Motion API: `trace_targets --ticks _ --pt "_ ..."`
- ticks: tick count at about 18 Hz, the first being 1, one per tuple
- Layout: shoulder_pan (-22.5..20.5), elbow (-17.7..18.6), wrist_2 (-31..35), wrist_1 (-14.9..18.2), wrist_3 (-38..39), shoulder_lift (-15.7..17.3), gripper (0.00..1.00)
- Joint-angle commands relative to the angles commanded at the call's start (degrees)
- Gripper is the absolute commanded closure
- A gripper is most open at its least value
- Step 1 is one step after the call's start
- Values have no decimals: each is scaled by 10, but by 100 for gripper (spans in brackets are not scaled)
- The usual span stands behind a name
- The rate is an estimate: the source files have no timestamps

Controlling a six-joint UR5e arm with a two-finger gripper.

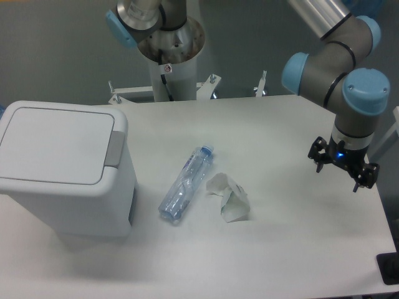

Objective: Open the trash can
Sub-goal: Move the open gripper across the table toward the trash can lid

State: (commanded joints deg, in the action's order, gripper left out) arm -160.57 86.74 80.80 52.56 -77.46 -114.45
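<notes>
Jaws spread wide, empty, well apart from trash can [62,168]. Lid shut. Risk: snagging bottle [185,184] or crumpled paper [229,198] crossing tabletop [293,249].

The trash can [62,168] sits lid-down, well apart from the hand [343,167], fingers spread.

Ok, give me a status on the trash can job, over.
Gripper open, empty, hanging over the table's right side. Trash can at far left, lid shut, untouched. Bottle and crumpled paper lying between them.
</notes>
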Motion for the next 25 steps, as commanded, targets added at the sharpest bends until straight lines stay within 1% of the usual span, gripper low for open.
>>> trace_targets --ticks 2,4,6,9,10,11,13,15,18,21,24,25 --pt "3 13 -42 0 47 19 0" --pt "13 22 -57 2 105 37 0" --pt "40 22 -58 2 168 51 0" --pt "75 21 -66 2 226 70 0" --pt "87 21 -77 2 257 77 0" --pt "96 22 -92 2 288 82 0" --pt "114 23 -151 2 331 91 0" --pt "120 39 -220 2 363 116 0" --pt "129 76 -289 2 394 158 0" --pt "133 105 -330 1 394 200 0" --pt "144 121 -354 0 395 217 0" --pt "147 126 -355 -1 393 217 0"
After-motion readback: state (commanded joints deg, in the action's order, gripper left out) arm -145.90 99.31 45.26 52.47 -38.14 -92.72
